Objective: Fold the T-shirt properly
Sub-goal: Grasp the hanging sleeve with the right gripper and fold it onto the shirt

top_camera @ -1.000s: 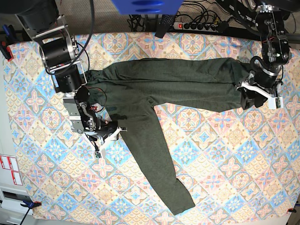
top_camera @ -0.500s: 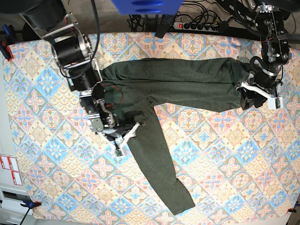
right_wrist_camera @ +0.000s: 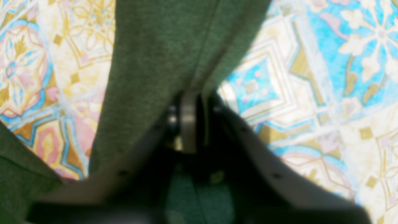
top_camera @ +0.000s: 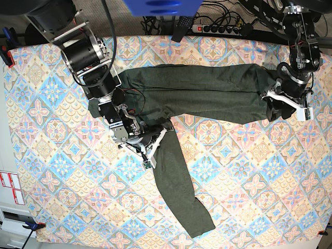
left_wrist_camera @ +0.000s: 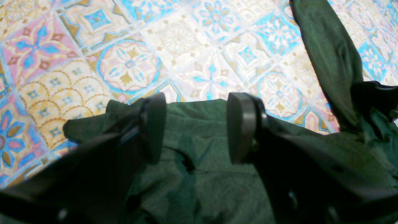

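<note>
Patterned tablecloth [top_camera: 233,171] in blue, pink and yellow tile shapes covers the whole table, and the T-shirt [top_camera: 207,93] lies spread across its far half – one long sleeve [top_camera: 179,187] trails toward the near edge. Where that sleeve joins the body, the right gripper [top_camera: 150,145] is pinched closed on the fabric. Farther off, the left gripper [left_wrist_camera: 196,127] straddles the shirt's end, jaws apart

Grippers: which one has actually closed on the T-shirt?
The right gripper, pinched shut on the sleeve of the T-shirt. The left gripper hangs open over the hem end.
</note>
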`<state>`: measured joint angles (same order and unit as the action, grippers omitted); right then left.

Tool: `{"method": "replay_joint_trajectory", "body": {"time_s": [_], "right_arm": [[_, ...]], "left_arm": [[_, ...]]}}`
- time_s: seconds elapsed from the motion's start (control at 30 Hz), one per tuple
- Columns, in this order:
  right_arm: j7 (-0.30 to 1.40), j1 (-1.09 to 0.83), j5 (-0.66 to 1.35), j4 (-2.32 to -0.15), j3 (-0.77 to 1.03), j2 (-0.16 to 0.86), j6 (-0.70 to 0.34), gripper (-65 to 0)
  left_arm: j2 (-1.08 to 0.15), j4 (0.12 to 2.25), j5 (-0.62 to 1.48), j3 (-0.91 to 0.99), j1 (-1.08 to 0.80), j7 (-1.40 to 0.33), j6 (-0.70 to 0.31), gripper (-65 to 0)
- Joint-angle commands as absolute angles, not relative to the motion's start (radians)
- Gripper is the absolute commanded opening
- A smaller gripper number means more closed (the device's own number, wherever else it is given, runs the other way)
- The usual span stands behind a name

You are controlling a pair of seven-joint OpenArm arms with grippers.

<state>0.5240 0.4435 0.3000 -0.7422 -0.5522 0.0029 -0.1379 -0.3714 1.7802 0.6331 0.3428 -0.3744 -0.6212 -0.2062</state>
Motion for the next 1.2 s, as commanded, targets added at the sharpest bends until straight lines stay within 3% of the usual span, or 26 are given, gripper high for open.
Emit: {"method": "replay_joint_trajectory", "body": {"time_s": [0.0,0.5,1.0,1.17], "right_arm": [[0.542,0.458,0.308,-0.774,-0.553,-0.001,-0.148,-64.9],[0.67,0.16,0.311,-1.402,-0.552,0.07,-0.148,-64.5],[0.762,-0.119,0.309,-1.779,-0.561,0.085,-0.148,-64.6],[0.762,-0.142,0.312,-1.827,-0.598,0.143,-0.148,-64.6]], "left_arm": [[-0.387,1.794,0.639,0.352,-0.371,-0.599,-0.208,-33.5],[-0.387,1.751,0.639,0.349,-0.366,-0.596,-0.209,-33.8],[-0.387,1.751,0.639,0.348,-0.366,-0.595,-0.209,-34.0],[-0.387,1.751,0.639,0.346,-0.366,-0.596,-0.209,-34.0]]}}
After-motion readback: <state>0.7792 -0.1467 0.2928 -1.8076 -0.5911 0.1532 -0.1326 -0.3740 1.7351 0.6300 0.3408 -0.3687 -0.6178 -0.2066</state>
